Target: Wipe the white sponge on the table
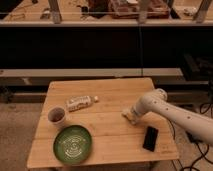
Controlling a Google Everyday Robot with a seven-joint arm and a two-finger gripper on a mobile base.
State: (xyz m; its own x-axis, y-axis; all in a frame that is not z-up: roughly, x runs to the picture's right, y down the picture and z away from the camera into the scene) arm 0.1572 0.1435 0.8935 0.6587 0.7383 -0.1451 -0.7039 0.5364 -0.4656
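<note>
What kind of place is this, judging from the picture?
Probably a robot test room: a lone wooden table, a long dark shelf unit behind it, cables on the floor at right. The claw is at the white sponge on the table.

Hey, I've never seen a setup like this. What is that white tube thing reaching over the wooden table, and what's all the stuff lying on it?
The white tube is a robot arm reaching in from the right. At its tip is the gripper, the robot's hand, down at table level on the right half of the table. Under that tip is a small white sponge, which the robot is meant to wipe over the wood. It carries nothing else.

There is only one view, taken from above the table and looking down on it.

Also on the table are a bottle lying on its side with a tiny white cap on its end, a cup at the left, a green plate in front of the cup, and a flat black object near the right front corner.
</note>
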